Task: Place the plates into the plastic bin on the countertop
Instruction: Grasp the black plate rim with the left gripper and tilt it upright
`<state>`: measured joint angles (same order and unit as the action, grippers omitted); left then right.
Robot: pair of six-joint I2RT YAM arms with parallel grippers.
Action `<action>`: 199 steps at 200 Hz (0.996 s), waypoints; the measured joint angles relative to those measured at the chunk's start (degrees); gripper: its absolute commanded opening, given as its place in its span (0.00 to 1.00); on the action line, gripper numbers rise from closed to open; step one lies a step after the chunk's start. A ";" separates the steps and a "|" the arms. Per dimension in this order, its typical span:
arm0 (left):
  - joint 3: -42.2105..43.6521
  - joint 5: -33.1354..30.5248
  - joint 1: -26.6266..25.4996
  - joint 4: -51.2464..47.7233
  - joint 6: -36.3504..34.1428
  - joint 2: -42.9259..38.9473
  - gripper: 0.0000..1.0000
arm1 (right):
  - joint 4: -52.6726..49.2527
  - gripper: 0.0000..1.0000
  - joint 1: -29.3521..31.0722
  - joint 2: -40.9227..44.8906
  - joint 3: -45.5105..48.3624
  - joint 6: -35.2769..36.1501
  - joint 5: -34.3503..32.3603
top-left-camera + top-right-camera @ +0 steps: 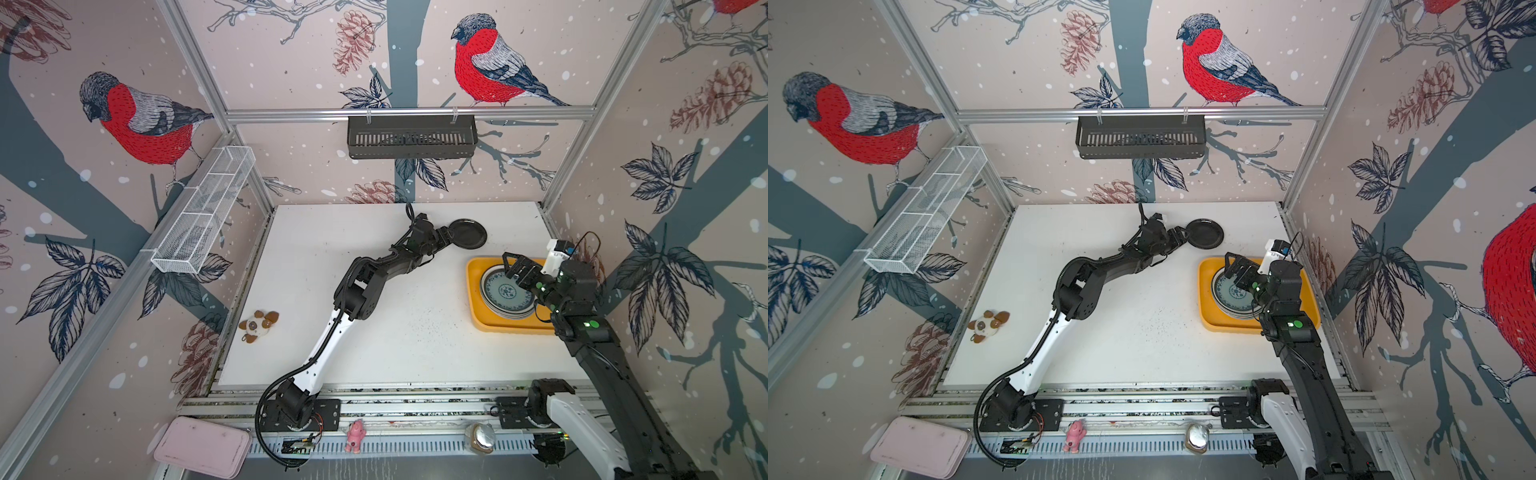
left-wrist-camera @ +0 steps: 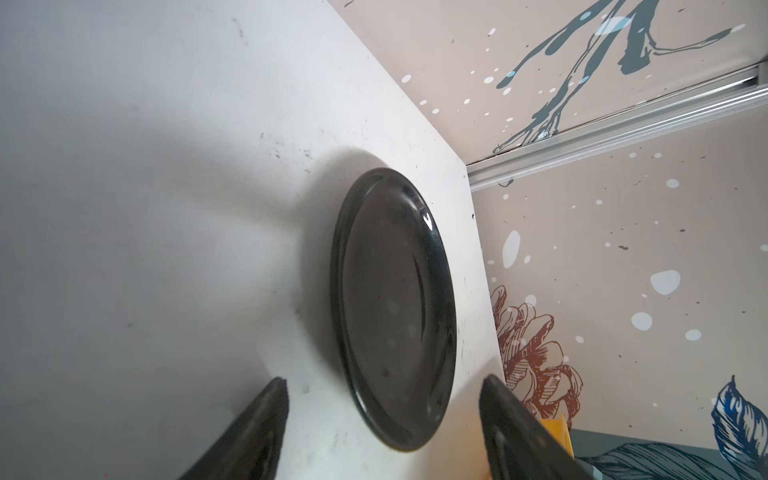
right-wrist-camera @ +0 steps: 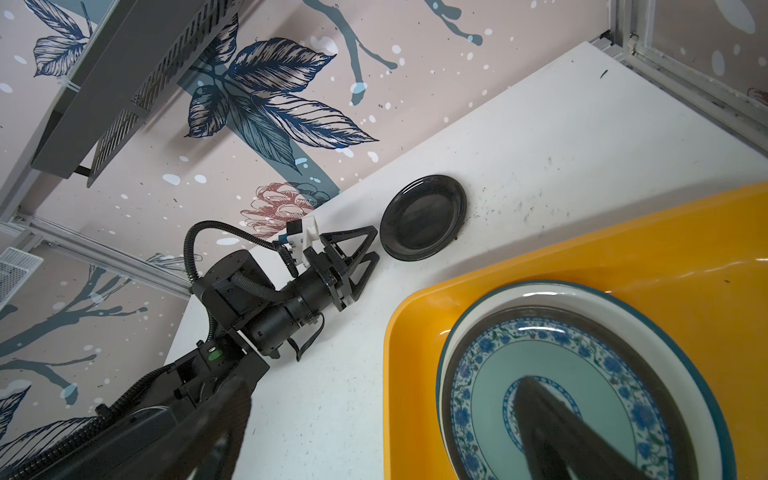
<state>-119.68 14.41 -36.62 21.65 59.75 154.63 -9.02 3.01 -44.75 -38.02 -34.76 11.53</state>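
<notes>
A black plate [image 1: 468,234] [image 1: 1204,234] [image 2: 395,307] [image 3: 424,217] lies flat on the white countertop [image 1: 395,332] near the back wall. My left gripper [image 1: 449,240] [image 1: 1183,240] [image 2: 384,379] [image 3: 376,243] is open and low at the plate's left rim. That rim sits between the fingers, and neither finger touches it. The yellow plastic bin [image 1: 473,291] [image 1: 1204,291] [image 3: 415,374] holds a stack of plates, a teal one with blue flowers [image 1: 505,291] [image 1: 1235,293] [image 3: 561,395] on top. My right gripper [image 1: 513,266] [image 1: 1233,266] [image 3: 386,386] hovers open above that stack, holding nothing.
A plush toy [image 1: 259,326] lies at the countertop's left edge. A black slotted basket [image 1: 411,137] hangs on the back wall and a white wire basket [image 1: 203,212] on the left wall. A pink tray [image 1: 203,446] and a small pink figure [image 1: 355,436] sit in front of the rail.
</notes>
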 measured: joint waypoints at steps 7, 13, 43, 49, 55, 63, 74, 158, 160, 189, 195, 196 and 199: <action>-1.33 -0.83 -0.31 -0.15 0.07 0.79 0.70 | 0.00 1.00 0.00 0.02 -0.02 -0.02 0.00; -2.58 -1.40 -0.57 -0.33 0.31 1.62 0.68 | -0.04 0.99 0.00 0.02 -0.02 -0.02 0.00; -7.34 -4.15 -1.33 -1.33 2.25 4.85 0.58 | -0.79 1.00 0.00 0.22 -0.28 -0.04 -0.04; -7.93 -4.61 -1.38 -1.62 3.08 5.22 0.56 | -0.98 1.00 0.00 0.35 -0.33 -0.04 -0.17; -8.28 -5.22 -1.40 -1.86 3.65 5.44 0.56 | -1.18 1.00 0.00 0.52 -0.33 -0.04 -0.20; -8.59 -5.90 -1.44 -2.51 4.00 5.62 0.54 | -1.40 1.00 0.00 0.76 -0.33 -0.04 -0.28; -9.03 -6.84 -1.49 -3.17 4.83 5.79 0.50 | -1.49 1.00 0.00 1.09 -0.33 -0.04 -0.63; -14.88 -10.10 -1.73 -11.58 4.74 7.87 0.22 | -1.66 1.00 0.00 1.99 -0.33 -1.07 -2.71; -14.93 -10.10 -1.73 -11.63 4.72 7.91 0.22 | -1.68 1.00 0.00 1.99 -0.33 -1.07 -2.75; -15.43 -9.97 -1.77 -11.76 4.46 8.26 0.15 | -1.92 0.99 0.00 2.03 -0.33 -1.07 -3.23; -15.45 -9.92 -1.77 -11.74 4.35 8.31 0.13 | -1.97 1.00 0.00 2.03 -0.33 -1.09 -3.34; -15.45 -9.90 -1.77 -11.74 4.35 8.31 0.12 | -1.99 1.00 0.00 2.03 -0.33 -1.09 -3.41; -15.45 -9.88 -1.77 -11.67 4.33 8.33 0.11 | -2.03 1.00 0.00 2.03 -0.33 -1.09 -3.45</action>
<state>-135.13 4.54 -38.39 9.98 64.07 162.95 -11.05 3.01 -42.72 -38.35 -35.86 8.08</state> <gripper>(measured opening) 0.148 0.996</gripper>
